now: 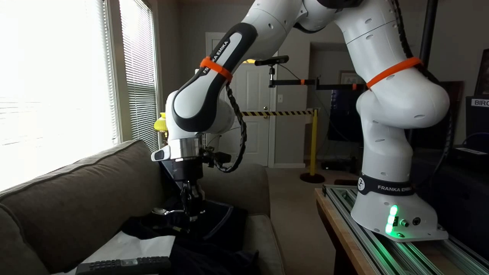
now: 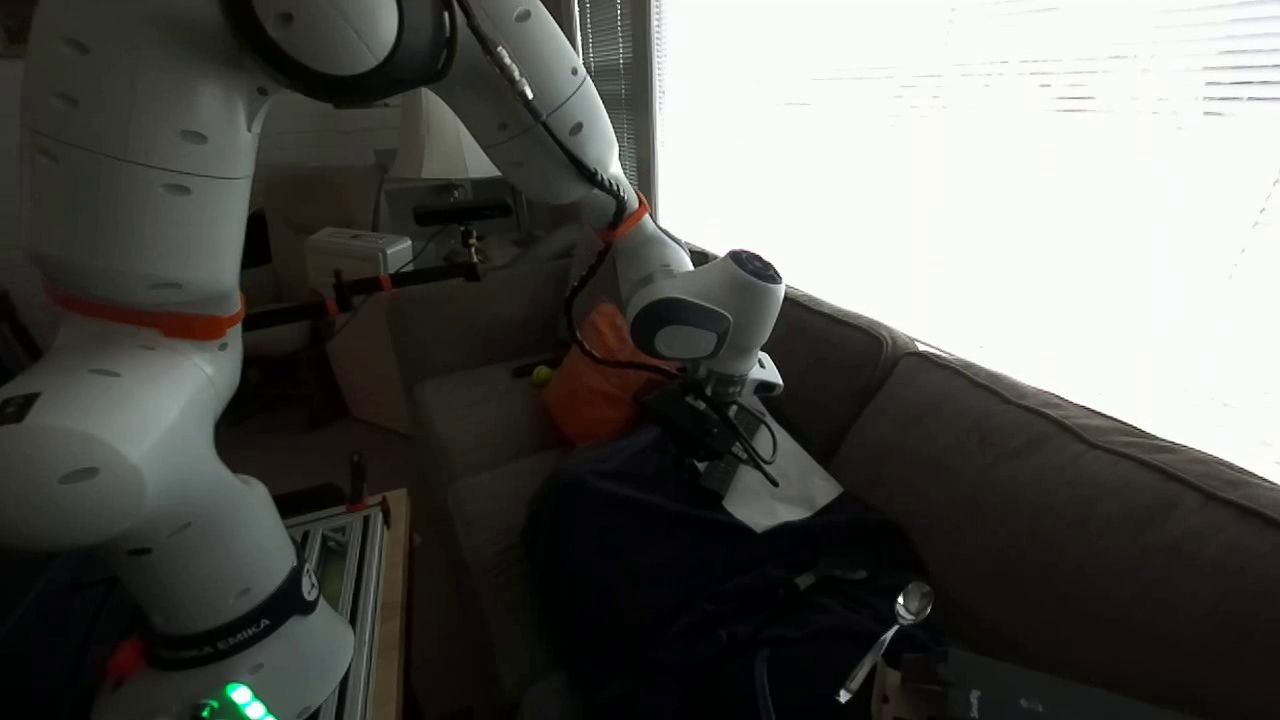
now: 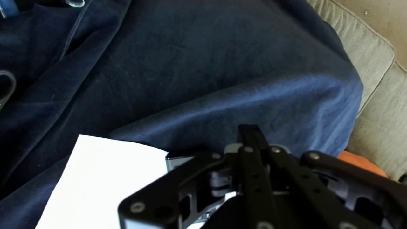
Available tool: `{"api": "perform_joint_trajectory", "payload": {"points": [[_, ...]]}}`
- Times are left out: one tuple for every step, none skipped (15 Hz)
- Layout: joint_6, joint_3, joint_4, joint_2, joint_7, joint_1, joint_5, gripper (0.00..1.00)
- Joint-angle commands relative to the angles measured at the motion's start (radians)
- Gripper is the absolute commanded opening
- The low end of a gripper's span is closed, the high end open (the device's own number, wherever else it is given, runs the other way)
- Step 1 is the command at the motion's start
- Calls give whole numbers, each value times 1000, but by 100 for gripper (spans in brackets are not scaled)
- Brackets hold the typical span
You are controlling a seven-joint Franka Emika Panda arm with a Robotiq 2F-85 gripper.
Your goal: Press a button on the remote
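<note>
One remote [image 1: 118,266] lies on white paper [image 1: 141,245] (so I believe; its lower side is cut off), its long axis crosswise to the backrest [image 1: 88,183]. The pincer [image 3: 249,128] is narrow: its jaws stand together, nothing visible between them, pointing down above dark cloth [image 3: 206,63]. In an exterior view the remote is lower and to the left of the pincer; in the wrist view it is below and left of the tips, mostly covered by the pincer. I judge that the only arm [image 1: 267,34] must first go sideways toward the buttons [image 1: 107,264], then press downward with the closed tips.
</note>
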Motion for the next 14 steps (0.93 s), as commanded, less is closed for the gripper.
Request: {"api": "perform_joint_trajectory", "payload": {"points": [[28, 27, 61, 76, 46, -19, -28, 0], [37, 31, 72, 89, 54, -20, -27, 0], [48, 33, 82, 103, 66, -17, -32, 0], [65, 35, 94, 120, 80, -16, -33, 0], [90, 38, 105, 138, 99, -15, -32, 0], [112, 40, 113, 154, 117, -15, -37, 0], [131, 38, 123, 171, 137, -14, -49, 0], [98, 61, 86, 121, 109, -39, -48, 1], [113, 62, 94, 136, 123, -40, -56, 1], [119, 63, 102, 148, 131, -41, -60, 1], [121, 63, 107, 155, 135, -41, -63, 1], [122, 63, 111, 159, 137, -41, -64, 1], [122, 63, 114, 161, 138, -41, -64, 1], [137, 57, 129, 184, 146, -33, -71, 0]]}}
